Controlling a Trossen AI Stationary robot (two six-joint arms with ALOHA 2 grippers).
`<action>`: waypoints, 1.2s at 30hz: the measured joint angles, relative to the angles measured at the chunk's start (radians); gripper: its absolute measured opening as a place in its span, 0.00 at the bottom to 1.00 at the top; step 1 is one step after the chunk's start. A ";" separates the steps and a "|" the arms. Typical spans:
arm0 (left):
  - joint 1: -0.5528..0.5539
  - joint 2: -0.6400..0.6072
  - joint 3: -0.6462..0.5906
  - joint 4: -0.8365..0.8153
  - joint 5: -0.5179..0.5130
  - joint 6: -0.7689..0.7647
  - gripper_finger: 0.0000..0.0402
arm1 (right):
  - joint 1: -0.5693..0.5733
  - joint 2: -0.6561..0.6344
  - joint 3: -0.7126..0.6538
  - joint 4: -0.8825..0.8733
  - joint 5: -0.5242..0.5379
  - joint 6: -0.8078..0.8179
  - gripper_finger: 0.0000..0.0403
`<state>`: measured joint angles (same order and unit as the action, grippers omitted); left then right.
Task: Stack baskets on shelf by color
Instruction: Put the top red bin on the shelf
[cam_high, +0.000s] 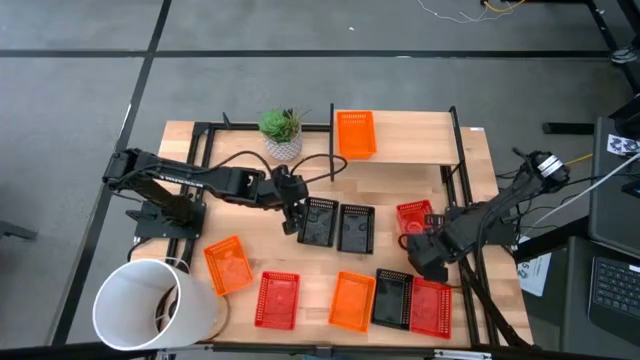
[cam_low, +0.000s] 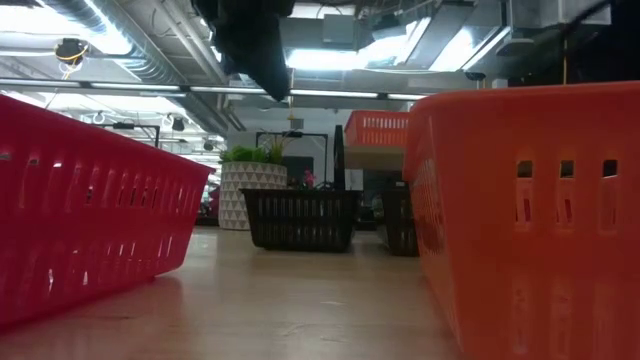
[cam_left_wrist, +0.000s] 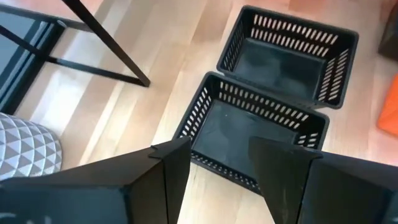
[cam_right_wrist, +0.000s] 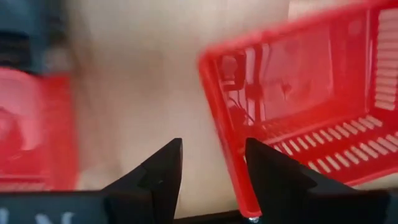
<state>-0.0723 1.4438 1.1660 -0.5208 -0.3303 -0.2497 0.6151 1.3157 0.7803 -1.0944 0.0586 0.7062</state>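
evidently the left gripper (cam_high: 291, 222), fingers apart, hovers over a black plastic mesh basket (cam_high: 319, 222) at 9 o'clock of its twin to grasp its rim; right gripper (cam_high: 418, 243), fingers apart, straddles a red mesh basket (cam_high: 413, 216) wall.

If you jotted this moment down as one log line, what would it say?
left gripper: open, over a black basket | right gripper: open, at a red basket rim | shelf: one orange basket

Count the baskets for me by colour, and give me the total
Orange baskets: 3, one on the shelf at, two on the table at and.
Red baskets: 3, at and.
Black baskets: 3, at and.
Total: 9 baskets.
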 joint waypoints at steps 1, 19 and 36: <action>0.000 -0.002 0.000 0.007 -0.001 0.000 0.39 | 0.000 0.001 -0.022 0.007 0.000 0.016 0.44; 0.001 -0.002 0.000 0.005 -0.002 0.024 0.39 | -0.004 0.000 -0.158 0.235 0.013 0.107 0.03; 0.001 -0.002 0.000 0.006 -0.002 0.026 0.39 | -0.004 0.000 0.241 -0.144 0.278 0.029 0.00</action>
<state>-0.0715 1.4418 1.1660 -0.5152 -0.3325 -0.2241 0.6113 1.3155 1.0215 -1.2383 0.3368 0.7356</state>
